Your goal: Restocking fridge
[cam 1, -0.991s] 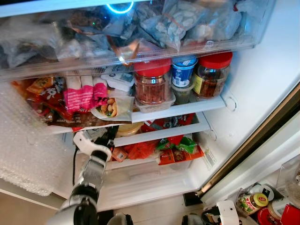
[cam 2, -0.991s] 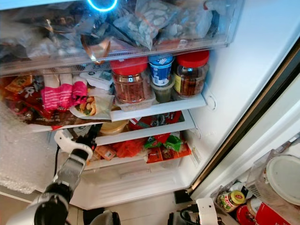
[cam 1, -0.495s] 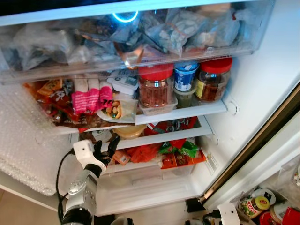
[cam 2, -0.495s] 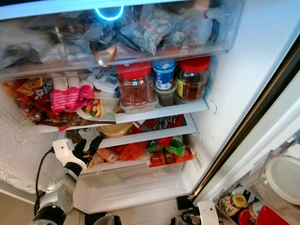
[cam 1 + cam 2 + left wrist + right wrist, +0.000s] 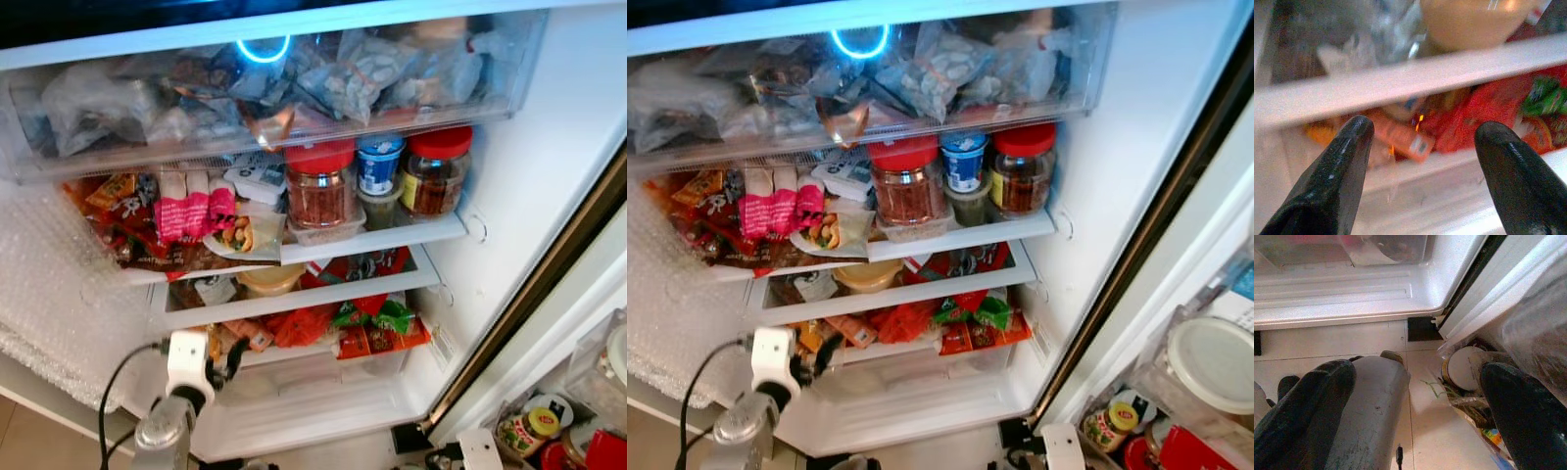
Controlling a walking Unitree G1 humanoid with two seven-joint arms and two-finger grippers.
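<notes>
The fridge stands open. Its clear top drawer is packed with bags. On the shelf below stand two red-lidded jars, a blue-lidded tub and pink packets. A beige tub sits one shelf lower. Under that lie an orange packet, red bags and green-and-red packets. My left gripper is open and holds nothing, just in front of the orange packet's shelf at the lower left. My right gripper hangs open above the floor tiles by the fridge's foot.
Bubble wrap covers the left side of the fridge. The fridge's white floor shows under the shelves. The door frame runs diagonally on the right, with small jars and a white-lidded clear container beyond it.
My left gripper has dropped from the beige tub's shelf to the shelf below and drawn back towards me. The view has also shifted a little.
</notes>
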